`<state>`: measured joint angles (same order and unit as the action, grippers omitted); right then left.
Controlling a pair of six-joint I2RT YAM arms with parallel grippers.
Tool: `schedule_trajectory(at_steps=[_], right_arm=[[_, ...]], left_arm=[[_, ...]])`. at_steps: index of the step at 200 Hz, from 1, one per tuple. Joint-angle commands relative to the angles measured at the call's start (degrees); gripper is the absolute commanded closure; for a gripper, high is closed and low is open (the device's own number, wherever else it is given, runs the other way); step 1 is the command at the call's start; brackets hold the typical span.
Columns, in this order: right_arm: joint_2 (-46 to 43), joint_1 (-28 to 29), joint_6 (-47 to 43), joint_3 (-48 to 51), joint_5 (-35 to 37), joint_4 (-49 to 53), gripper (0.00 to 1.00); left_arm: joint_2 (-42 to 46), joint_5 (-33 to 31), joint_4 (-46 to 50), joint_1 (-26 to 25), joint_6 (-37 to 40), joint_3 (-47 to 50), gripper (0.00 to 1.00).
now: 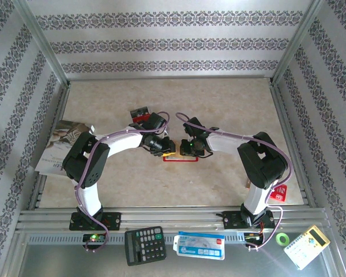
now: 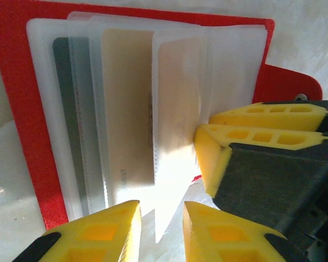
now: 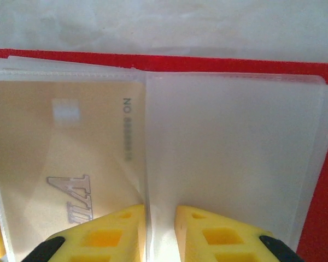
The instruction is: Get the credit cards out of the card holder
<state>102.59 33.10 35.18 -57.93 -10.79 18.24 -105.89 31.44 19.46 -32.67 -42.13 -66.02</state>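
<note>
**A:** Where's the card holder (image 2: 19, 109) sitting?

**B:** Lying flat and open, right in front of both tools. The left gripper (image 2: 162, 232) has its jaws a narrow gap apart with a pale pocket leaf (image 2: 177, 136) running between them. Can't tell if it's actually pinched. The right gripper (image 3: 160, 232) is the same deal at the fold.

**A:** And the credit cards (image 2: 126, 109)?

**B:** Tucked in the pockets, with a tan one just ahead-left of the right gripper's tips.

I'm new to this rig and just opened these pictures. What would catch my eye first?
The open red card holder at mid-table, where both arms meet. Up close, its pale pockets fan out, a tan card showing through one, with yellow fingers of the right pincer nipping a pocket's edge.
</note>
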Motion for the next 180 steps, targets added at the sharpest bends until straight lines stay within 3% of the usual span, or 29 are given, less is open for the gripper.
schedule_trajectory(at_steps=[1,36,90,137,180], right_arm=[[3.23,-0.49,0.37,2.1,1.56,0.74,0.75],[2.82,-0.8,0.42,2.41,0.88,0.09,0.75],[1.86,-1.02,0.57,2.72,-0.2,-0.85,0.76],[-4.08,-1.02,-0.19,4.12,-1.41,-3.99,0.73],[-9.62,0.13,0.49,5.14,-5.36,-9.27,0.69]], left_arm=[[-1.82,0.81,-0.95,-0.91,-0.27,-1.17,0.73],[-3.56,2.21,-2.38,-0.91,-0.52,-2.0,0.73],[-4.58,1.86,-2.85,-0.82,-0.12,-3.94,0.83],[-2.57,-2.87,1.74,0.01,2.28,-3.01,1.0],[1.5,-7.19,7.66,0.75,6.14,-0.64,1.0]])
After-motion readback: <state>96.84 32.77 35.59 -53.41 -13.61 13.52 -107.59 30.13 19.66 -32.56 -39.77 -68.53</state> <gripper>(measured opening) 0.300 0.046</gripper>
